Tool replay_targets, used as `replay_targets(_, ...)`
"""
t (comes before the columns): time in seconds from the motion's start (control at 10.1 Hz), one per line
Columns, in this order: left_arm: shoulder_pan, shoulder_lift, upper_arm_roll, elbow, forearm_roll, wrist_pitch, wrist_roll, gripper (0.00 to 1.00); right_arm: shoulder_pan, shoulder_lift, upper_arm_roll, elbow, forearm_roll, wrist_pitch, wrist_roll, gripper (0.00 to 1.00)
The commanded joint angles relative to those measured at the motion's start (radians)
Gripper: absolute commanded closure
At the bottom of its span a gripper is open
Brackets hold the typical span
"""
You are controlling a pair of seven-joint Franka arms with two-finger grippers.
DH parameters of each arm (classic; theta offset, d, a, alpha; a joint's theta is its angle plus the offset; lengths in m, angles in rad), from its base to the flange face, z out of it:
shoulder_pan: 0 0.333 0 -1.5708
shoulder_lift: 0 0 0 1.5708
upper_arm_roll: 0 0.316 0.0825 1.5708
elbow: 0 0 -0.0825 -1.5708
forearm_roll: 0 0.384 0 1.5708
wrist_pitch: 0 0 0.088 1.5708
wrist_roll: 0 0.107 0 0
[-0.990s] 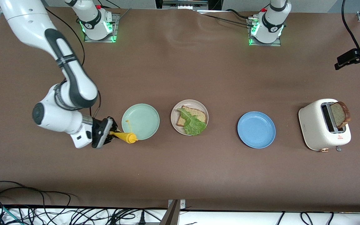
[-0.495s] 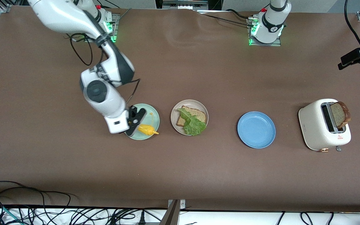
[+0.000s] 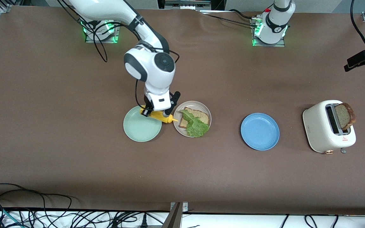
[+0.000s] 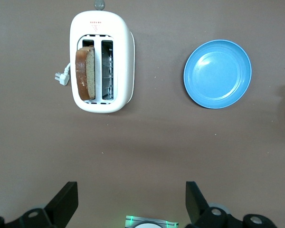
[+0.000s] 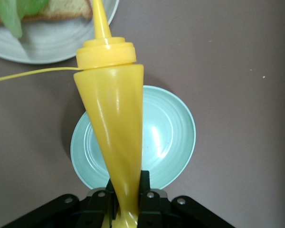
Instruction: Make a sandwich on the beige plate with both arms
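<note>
So sauce can land on the lettuce (image 3: 196, 125), right gripper (image 3: 157, 111) squeezes the yellow bottle (image 3: 160, 116), tip prob. over beige plate (image 3: 207, 111); left gripper (image 4: 131, 206) waits, fingers apart.

The yellow cone-shaped squeeze bottle (image 5: 115, 128) looks like smooth, glossy plastic, and the round mint-green plate (image 5: 173, 142) under it has a shiny surface with fine rings. The brown table covering (image 3: 201, 171) is matt and perhaps cloth or paper. The cream toaster (image 4: 102, 61) has a smooth, slightly speckled plastic-looking shell.
</note>
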Motion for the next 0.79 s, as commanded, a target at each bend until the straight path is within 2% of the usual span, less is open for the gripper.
replay_targets(0.0,0.006,0.011,-0.003,0.027,-0.018,-0.017,-0.009,0.00,0.030,0.081,-0.011,0.061,-0.114,-0.032,-0.005,1.00)
replay_targets(0.1,0.006,0.011,-0.003,0.027,-0.018,-0.017,-0.009,0.00,0.045,0.108,-0.011,0.085,-0.151,-0.034,-0.005,1.00)
replay_targets(0.59,0.009,0.013,-0.002,0.024,-0.016,-0.017,-0.006,0.00,0.062,0.125,-0.012,0.107,-0.156,-0.035,-0.004,1.00)
replay_targets(0.69,0.037,0.026,-0.002,0.031,-0.015,-0.015,-0.004,0.00,0.055,0.120,-0.012,0.116,-0.153,-0.035,-0.005,1.00)
